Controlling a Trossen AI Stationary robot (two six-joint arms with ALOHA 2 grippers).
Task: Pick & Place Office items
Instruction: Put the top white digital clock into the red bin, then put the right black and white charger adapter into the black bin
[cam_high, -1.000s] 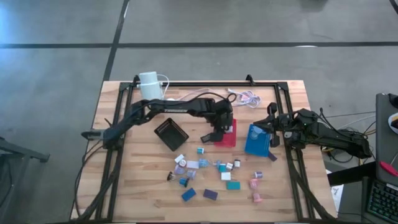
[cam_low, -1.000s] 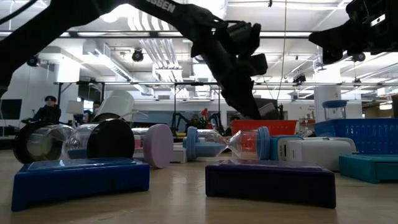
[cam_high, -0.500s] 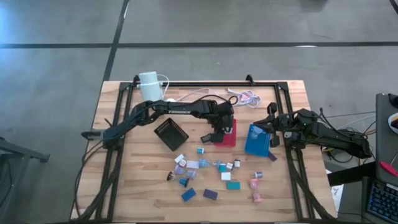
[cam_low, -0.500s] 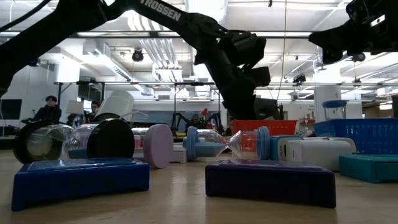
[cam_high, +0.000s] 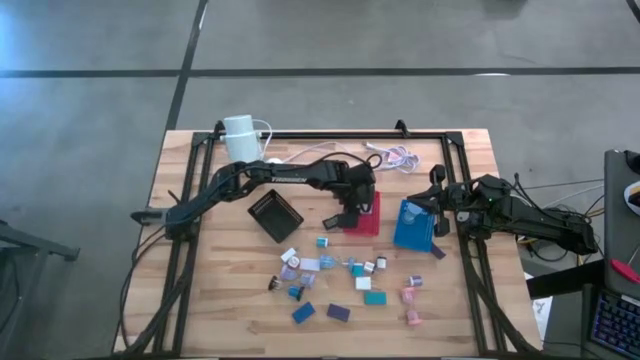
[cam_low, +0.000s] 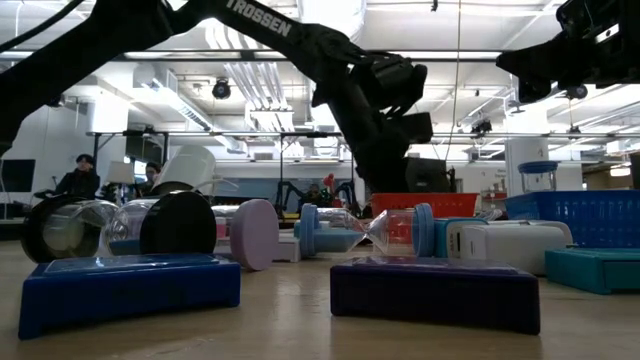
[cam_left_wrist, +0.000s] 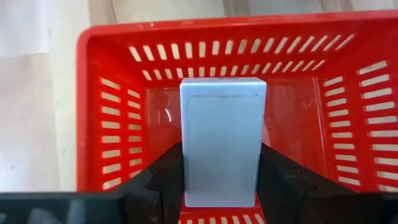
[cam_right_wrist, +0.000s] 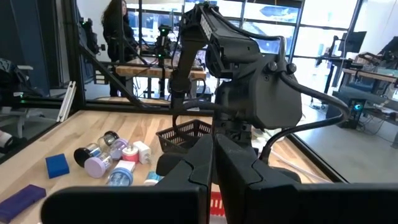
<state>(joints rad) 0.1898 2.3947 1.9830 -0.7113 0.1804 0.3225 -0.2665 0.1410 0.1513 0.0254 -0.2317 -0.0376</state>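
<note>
**Pale block held over the red tray**

A pale blue-white rectangular block (cam_left_wrist: 222, 142) sits pinched between the two dark fingers (cam_left_wrist: 163, 177) of the left gripper (cam_high: 362, 205), directly above the open red tray (cam_left_wrist: 112, 124). In the left wrist view the block stands upright between the fingers, with the tray's slotted walls framing it on all sides; whether its lower end touches the tray floor cannot be told.

The red tray (cam_high: 364, 214) lies near the middle of the wooden table (cam_high: 200, 280), between the black tray (cam_high: 275, 215) on its left and the blue tray (cam_high: 414, 226) on its right.

The other office items (cam_high: 340, 280) are scattered on the table in front of the trays: small teal, blue, purple, white and pink blocks and short cylinders, loosely grouped. In the low view a blue block (cam_low: 130, 285) and a purple block (cam_low: 435, 290) lie closest to the camera, with cylinders behind them.

The right gripper (cam_high: 437, 205) hangs by the blue tray, its fingers (cam_right_wrist: 193, 168) pressed together and holding nothing.

A white cylinder (cam_high: 240, 135) with its cable stands at the table's far left corner.
</note>
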